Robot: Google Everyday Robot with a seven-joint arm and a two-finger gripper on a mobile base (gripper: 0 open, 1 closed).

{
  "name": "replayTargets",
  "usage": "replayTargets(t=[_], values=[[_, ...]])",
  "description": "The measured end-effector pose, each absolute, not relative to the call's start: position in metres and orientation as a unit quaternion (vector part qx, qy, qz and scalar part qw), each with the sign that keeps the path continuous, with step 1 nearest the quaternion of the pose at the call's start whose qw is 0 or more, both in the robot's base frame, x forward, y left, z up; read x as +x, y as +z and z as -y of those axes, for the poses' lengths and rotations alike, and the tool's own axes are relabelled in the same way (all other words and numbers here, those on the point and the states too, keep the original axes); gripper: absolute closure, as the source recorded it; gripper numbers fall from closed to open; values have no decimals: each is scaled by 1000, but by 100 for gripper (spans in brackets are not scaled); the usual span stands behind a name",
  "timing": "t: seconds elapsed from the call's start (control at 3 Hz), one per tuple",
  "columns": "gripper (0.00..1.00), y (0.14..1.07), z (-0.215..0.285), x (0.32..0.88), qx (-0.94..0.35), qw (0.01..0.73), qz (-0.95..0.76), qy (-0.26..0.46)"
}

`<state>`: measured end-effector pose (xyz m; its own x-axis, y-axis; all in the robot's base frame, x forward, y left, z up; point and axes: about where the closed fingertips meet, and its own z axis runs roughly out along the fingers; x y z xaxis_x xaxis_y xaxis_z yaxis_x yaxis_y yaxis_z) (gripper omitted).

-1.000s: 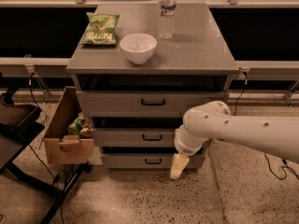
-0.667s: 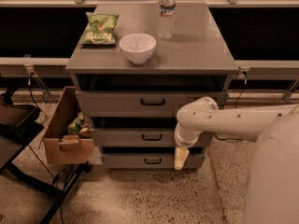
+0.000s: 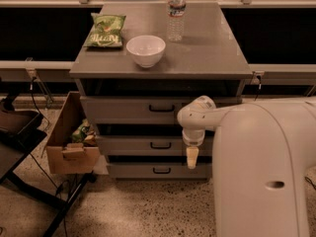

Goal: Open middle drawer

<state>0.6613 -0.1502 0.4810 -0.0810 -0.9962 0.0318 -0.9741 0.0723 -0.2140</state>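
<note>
Single camera view of a grey three-drawer cabinet [image 3: 232, 90] with the robot at 3 o'clock.

(a) End effector. The gripper [image 3: 191, 157] hangs tip-down before the right part of the middle drawer [image 3: 128, 145], at about 4 o'clock from that drawer's black bar handle [image 3: 160, 145] and apart from it. Its pale tip reaches the dark gap above the bottom drawer [image 3: 133, 171]. Nothing is seen in its grasp. It is released, but whether it touches the drawer front cannot be told.

(b) Arm. The white arm [image 3: 217, 115] leaves the robot body [image 3: 266, 172] towards 9 o'clock, level with the top drawer [image 3: 123, 110]. It bends at a rounded wrist joint [image 3: 196, 117], and the last link points straight down to 6 o'clock.

(c) Task object. The middle drawer lies between the taller top drawer at 12 o'clock and the shorter bottom drawer at 6 o'clock. Its front sits roughly in line with theirs, and no interior is visible.

(d) Surroundings. On the cabinet top [image 3: 212, 48] stand a white bowl [image 3: 145, 50], a green snack bag [image 3: 105, 31] at its 10 o'clock, and a clear water bottle [image 3: 176, 11] at its 1 o'clock. An open cardboard box [image 3: 66, 152] stands just beside the cabinet at 9 o'clock, level with the middle drawer.
</note>
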Motion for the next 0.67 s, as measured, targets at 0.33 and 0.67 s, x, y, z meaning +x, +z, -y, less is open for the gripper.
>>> replayTargets(t=[0.33, 0.67], values=[[0, 463, 158, 667, -669, 40, -736, -96], [0, 441, 161, 658, -655, 38, -750, -80]])
